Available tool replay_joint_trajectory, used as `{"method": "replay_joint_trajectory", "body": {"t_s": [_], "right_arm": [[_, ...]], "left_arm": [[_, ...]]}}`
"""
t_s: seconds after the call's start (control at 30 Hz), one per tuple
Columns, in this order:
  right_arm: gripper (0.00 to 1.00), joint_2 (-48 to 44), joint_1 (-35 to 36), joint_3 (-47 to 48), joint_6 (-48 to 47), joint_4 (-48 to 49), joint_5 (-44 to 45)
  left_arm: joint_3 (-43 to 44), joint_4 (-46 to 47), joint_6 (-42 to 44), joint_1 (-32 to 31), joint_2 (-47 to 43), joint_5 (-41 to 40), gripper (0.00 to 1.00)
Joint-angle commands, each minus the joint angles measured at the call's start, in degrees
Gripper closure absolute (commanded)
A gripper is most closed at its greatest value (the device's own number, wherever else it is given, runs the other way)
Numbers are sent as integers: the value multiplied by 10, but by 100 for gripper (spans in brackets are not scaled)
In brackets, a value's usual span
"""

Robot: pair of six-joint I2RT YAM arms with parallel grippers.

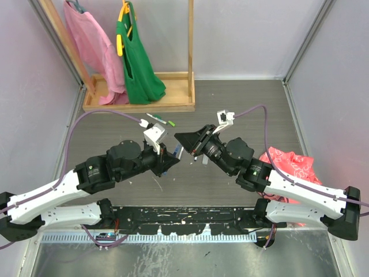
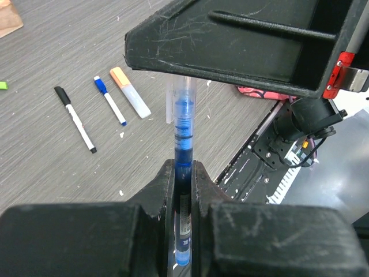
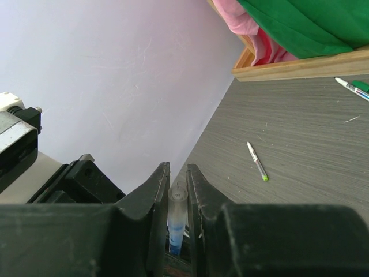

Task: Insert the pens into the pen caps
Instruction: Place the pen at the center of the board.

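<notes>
Matt grey table [image 2: 52, 52], fine wood-grain streaks, lightly scuffed. Black matt plastic on left gripper [image 2: 183, 167] and right gripper [image 3: 177, 170], heavily scratched, worn grey along the edges. Clear glossy plastic cap [image 2: 183, 89] over glossy blue pen [image 2: 183, 141]. Smooth white plastic barrels on loose pens [image 2: 115, 108]. Pale bare-looking wood on frame [image 1: 138, 107]. Soft green cloth [image 1: 138, 69] and pink cloth [image 1: 92, 46]; printed red cloth [image 1: 291, 164]. Glossy white plastic shells on arms [image 1: 46, 202]. Brushed metal sheet [image 1: 173, 262], dull sheen. Smooth matt walls [image 3: 86, 69].
</notes>
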Motion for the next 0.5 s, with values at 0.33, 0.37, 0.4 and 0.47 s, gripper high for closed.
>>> {"method": "replay_joint_trajectory", "body": {"t_s": [0.33,0.37,0.4,0.47], "right_arm": [[100,50,153,-75,52,-84,10],[100,55,164,-76,56,-88,19],[100,60,176,-79,60,-90,27],[100,73,199,-81,68,-87,38]], "left_arm": [[106,162,38,5,2,-75,100],[107,163,39,5,1,-77,100],[109,164,41,5,0,-78,100],[112,166,42,5,1,-78,100]]}}
